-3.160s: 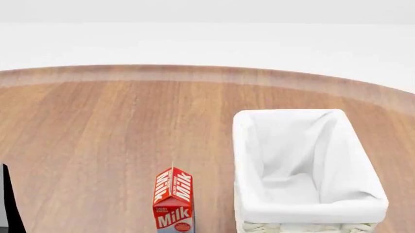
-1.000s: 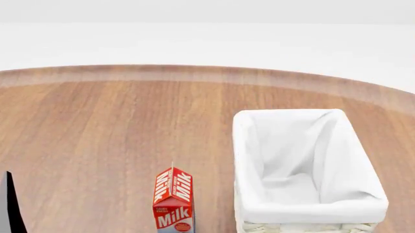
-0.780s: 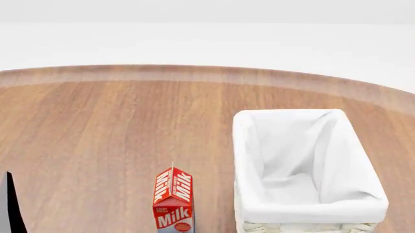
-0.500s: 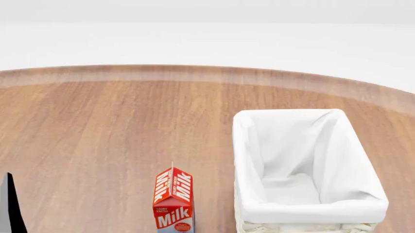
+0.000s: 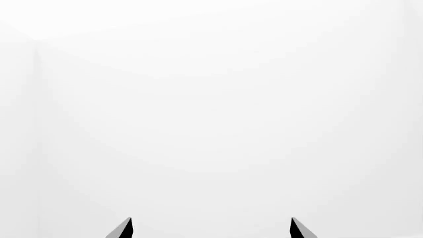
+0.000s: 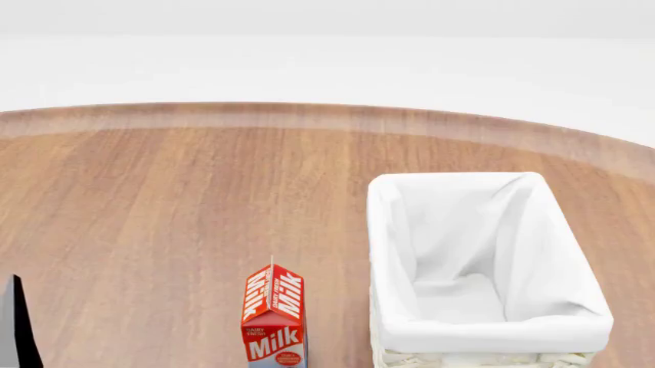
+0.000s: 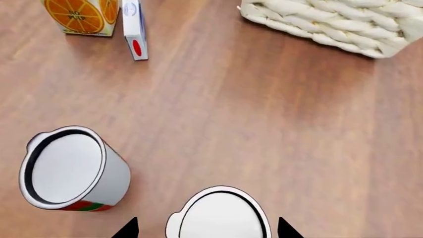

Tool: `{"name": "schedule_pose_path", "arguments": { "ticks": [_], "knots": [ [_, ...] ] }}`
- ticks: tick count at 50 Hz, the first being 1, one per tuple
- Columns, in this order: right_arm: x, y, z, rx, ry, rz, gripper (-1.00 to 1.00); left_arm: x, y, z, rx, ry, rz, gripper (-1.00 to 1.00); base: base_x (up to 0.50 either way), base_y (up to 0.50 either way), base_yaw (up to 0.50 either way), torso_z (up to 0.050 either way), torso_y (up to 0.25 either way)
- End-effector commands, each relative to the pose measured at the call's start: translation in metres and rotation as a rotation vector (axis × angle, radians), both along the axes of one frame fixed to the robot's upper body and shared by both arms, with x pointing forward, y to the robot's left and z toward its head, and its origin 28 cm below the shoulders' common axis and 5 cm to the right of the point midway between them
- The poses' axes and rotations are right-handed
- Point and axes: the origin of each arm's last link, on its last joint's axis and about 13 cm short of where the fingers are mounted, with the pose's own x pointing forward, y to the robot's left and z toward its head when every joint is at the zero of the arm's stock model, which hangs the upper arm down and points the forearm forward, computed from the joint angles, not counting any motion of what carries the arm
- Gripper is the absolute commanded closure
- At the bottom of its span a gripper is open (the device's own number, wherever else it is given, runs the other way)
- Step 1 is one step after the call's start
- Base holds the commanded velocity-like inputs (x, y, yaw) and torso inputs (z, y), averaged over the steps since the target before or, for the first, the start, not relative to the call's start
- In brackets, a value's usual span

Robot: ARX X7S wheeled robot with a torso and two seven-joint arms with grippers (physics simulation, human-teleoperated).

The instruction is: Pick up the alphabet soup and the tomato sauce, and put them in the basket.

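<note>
Fingers of my right gripper (image 7: 206,229) stand apart around one silvery can top (image 7: 221,215) (label hidden); tomato sauce (image 7: 71,170) stands beside it on the surface (image 7: 251,119). Basket (image 6: 481,268) is empty. My left gripper (image 5: 210,229) is spread too.

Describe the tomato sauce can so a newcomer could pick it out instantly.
Start in the right wrist view at the wicker basket on the wooden table. Two silver-topped cans stand across the bare wood from it. The tomato sauce is the one showing a red-and-green label; the other can sits between the right gripper fingers.
</note>
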Motion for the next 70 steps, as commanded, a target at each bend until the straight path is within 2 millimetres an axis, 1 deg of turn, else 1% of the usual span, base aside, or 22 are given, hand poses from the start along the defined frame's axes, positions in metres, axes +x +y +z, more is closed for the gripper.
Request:
{"name": "schedule_pose_path", "arguments": {
  "ticks": [1,23,41,55,69,70],
  "knots": [
    [0.001,-0.002,-0.006,0.005,0.003,-0.008,-1.0,0.0,0.0,-0.001,0.002,0.001,-0.001,-1.0,0.0,0.0,0.0,0.0,0.0],
    [0.004,-0.003,-0.014,0.024,0.006,-0.025,-1.0,0.002,0.001,-0.005,0.004,0.005,-0.002,-1.0,0.0,0.0,0.0,0.0,0.0],
    [0.004,-0.003,-0.023,0.04,0.021,-0.033,-1.0,0.0,0.0,-0.002,0.004,0.003,-0.001,-1.0,0.0,0.0,0.0,0.0,0.0],
    [0.003,-0.004,-0.03,0.048,0.035,-0.039,-1.0,0.002,0.001,-0.006,0.005,0.007,-0.003,-1.0,0.0,0.0,0.0,0.0,0.0],
    [0.002,-0.003,-0.033,0.05,0.033,-0.041,-1.0,0.002,0.001,-0.007,0.005,0.01,-0.003,-1.0,0.0,0.0,0.0,0.0,0.0],
    [0.002,-0.003,-0.033,0.045,0.027,-0.04,1.0,0.002,0.001,-0.007,0.005,0.01,-0.003,-1.0,0.0,0.0,0.0,0.0,0.0]
  ]
}}
